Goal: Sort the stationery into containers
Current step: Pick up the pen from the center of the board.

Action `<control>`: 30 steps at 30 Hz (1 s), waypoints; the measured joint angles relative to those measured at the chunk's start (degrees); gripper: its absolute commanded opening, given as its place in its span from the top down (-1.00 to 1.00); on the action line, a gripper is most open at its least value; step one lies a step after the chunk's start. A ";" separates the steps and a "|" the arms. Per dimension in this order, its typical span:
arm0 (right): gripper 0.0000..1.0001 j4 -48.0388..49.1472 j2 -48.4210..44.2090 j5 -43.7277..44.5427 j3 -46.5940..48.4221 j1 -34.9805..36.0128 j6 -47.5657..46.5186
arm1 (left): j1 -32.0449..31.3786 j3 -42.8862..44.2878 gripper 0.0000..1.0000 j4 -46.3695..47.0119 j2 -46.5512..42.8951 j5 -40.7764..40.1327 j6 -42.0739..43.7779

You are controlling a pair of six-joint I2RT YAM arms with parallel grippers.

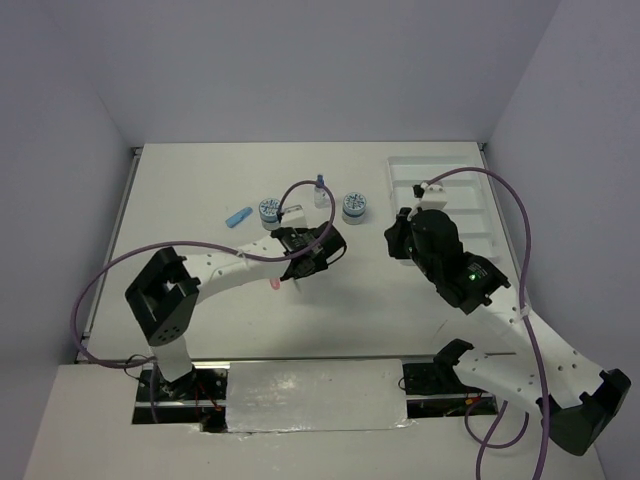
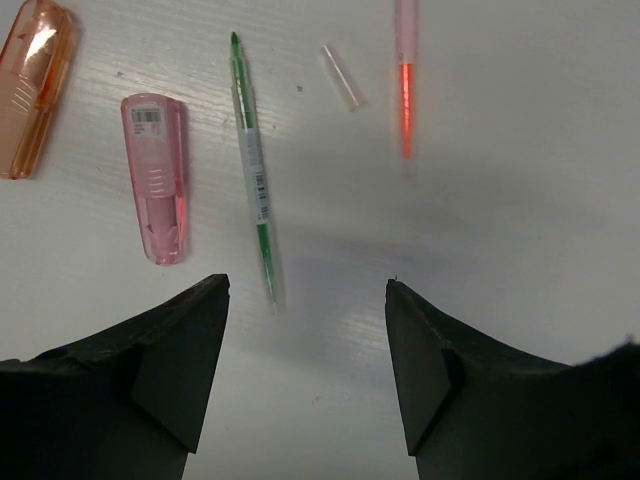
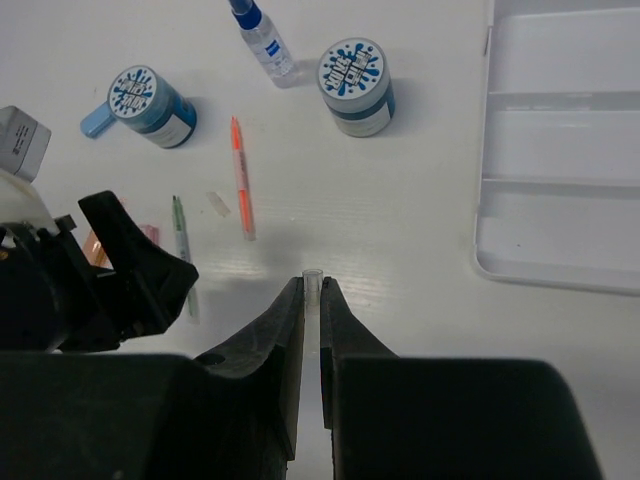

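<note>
From above, the left end effector (image 1: 305,258) hovers over the middle of the worktop (image 1: 200,180), white tray (image 1: 462,205) at three o'clock. Left wrist: jaws open, thin green pen (image 2: 255,170) slanting toward twelve o'clock from between them, slim and round, likely to roll from an off-centre pinch. Right wrist: right end effector (image 3: 312,295) pinches a thin clear piece (image 3: 312,277), which could slip before the tray at two o'clock.
</note>
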 measured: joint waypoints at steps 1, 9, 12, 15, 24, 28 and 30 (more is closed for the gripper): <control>1.00 -0.24 0.04 -0.09 0.00 -0.11 -0.13 | 0.57 0.46 -0.52 -0.74 1.05 -0.02 -0.39; 1.00 -0.31 2.03 -1.36 -0.09 -0.66 -0.57 | 3.56 0.79 -0.43 -1.64 6.05 0.15 -1.27; 1.00 -0.31 2.05 -1.73 -0.35 -0.70 -0.83 | 4.63 0.39 -0.38 -1.20 6.97 0.31 -1.03; 1.00 -0.37 2.38 -1.77 -0.35 -0.74 -1.16 | 5.62 0.39 -0.28 -0.15 8.20 0.72 -0.79; 1.00 -0.81 2.51 -1.79 -0.33 -0.74 -1.84 | 8.35 -1.33 -0.10 4.57 8.87 3.28 0.96; 1.00 -0.81 2.54 -2.03 -0.33 -0.74 -1.88 | 8.74 -3.10 0.06 5.99 9.18 4.11 1.73; 1.00 -0.81 2.64 -2.29 -0.31 -0.74 -1.90 | 8.79 -3.63 0.23 7.04 9.22 4.37 1.68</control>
